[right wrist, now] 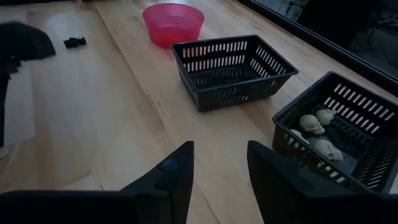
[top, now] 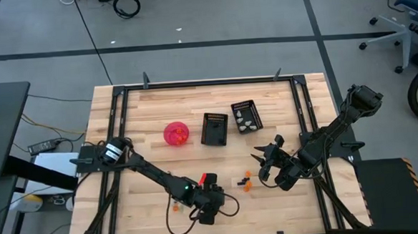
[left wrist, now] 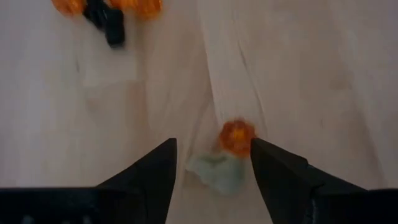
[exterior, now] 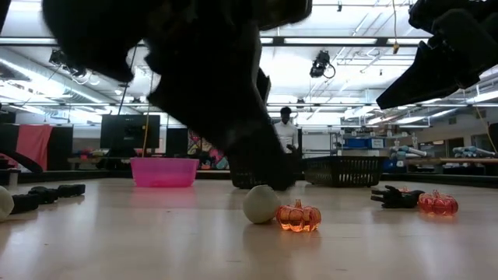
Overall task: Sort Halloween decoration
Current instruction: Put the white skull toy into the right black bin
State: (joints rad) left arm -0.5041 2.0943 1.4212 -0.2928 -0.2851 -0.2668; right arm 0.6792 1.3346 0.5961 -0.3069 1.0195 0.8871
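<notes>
Halloween trinkets lie loose on the wooden table (top: pixel 151 113). A pale trinket (left wrist: pixel 216 174) and an orange pumpkin (left wrist: pixel 236 137) rest side by side near the front edge, also seen in the low view as the pale trinket (exterior: pixel 261 204) and the pumpkin (exterior: pixel 299 215). My left gripper (left wrist: pixel 213 155) hangs open over them, a finger on either side, slanting down. Farther off lie another pumpkin (exterior: pixel 438 203) and a black trinket (exterior: pixel 397 196). My right gripper (right wrist: pixel 219 168) is open and holds nothing, raised at the table's right (top: pixel 267 153). Pale skulls (right wrist: pixel 317 134) lie in the right basket (right wrist: pixel 373 118).
A pink bowl (top: pixel 176 133) stands left of two black slotted baskets; the middle basket (top: pixel 214 128) shows nothing inside. More black trinkets (exterior: pixel 47 194) lie toward the table's left. A person (exterior: pixel 285 128) stands in the room beyond the table.
</notes>
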